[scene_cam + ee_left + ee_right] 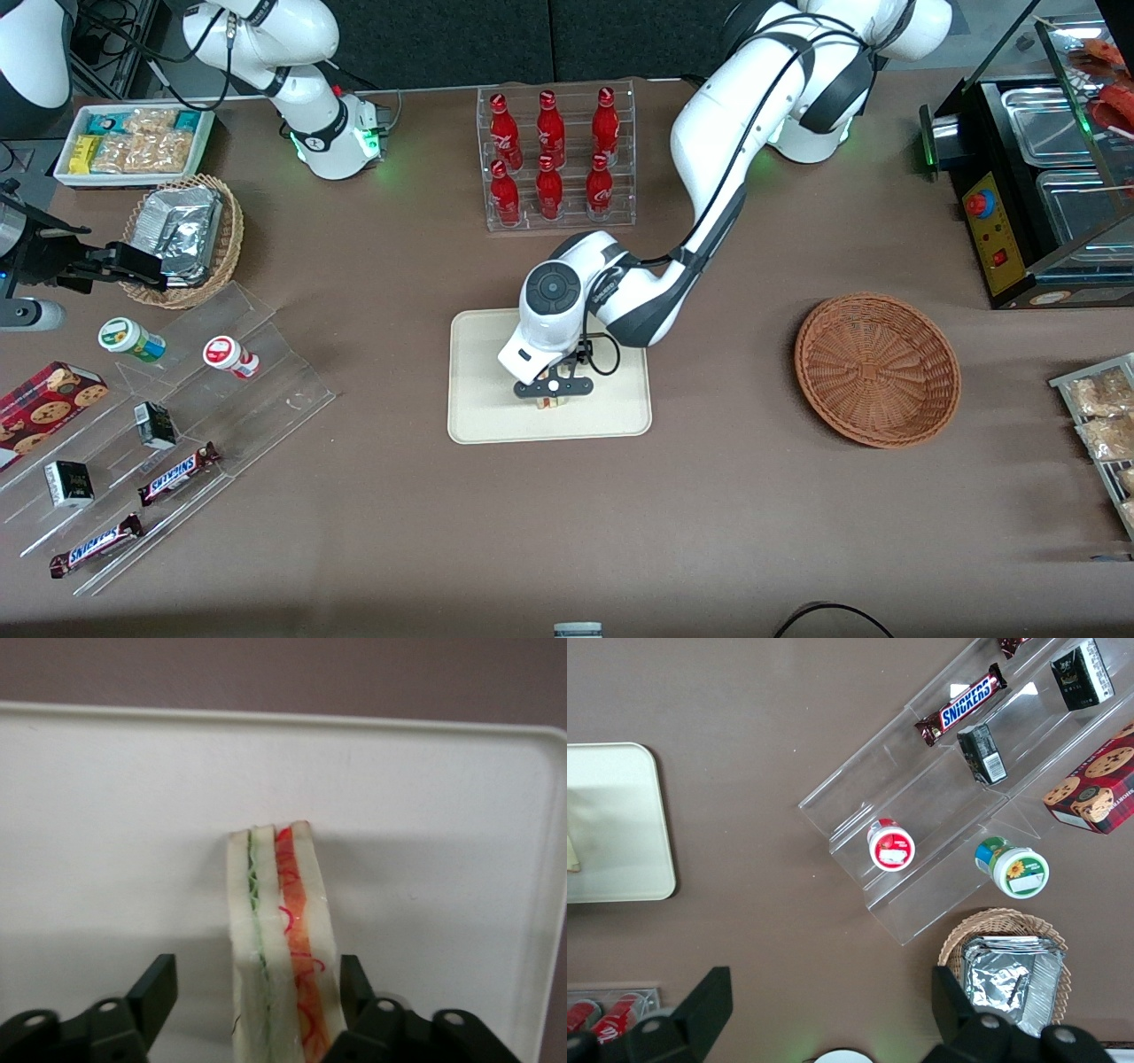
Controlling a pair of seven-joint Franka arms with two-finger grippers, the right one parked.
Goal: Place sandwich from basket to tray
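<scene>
Left wrist view shows the sandwich [282,948] standing on its edge on the tray [115,815], cut face up, with the green layer beside the red-orange one. The end effector [257,988] straddles it with fingers [155,988] spread — one finger stands clear of the bread with a gap, the other sits just beside the red-orange side; whether it touches cannot be told. So the end effector is open, not gripping.

In the front view the end effector [553,396] hangs low over the tray [483,390], and the sandwich [553,403] is mostly hidden beneath it. The basket [877,369] lies on the tabletop [567,532] well apart from the tray, toward the working arm's end, with nothing in it.

Around the tray: a clear rack of red bottles [554,155] farther from the front camera, and toward the parked arm's end a clear stepped stand [177,416] with Snickers bars [177,472] and small tubs — plus a tan basket of foil packets [182,235]
</scene>
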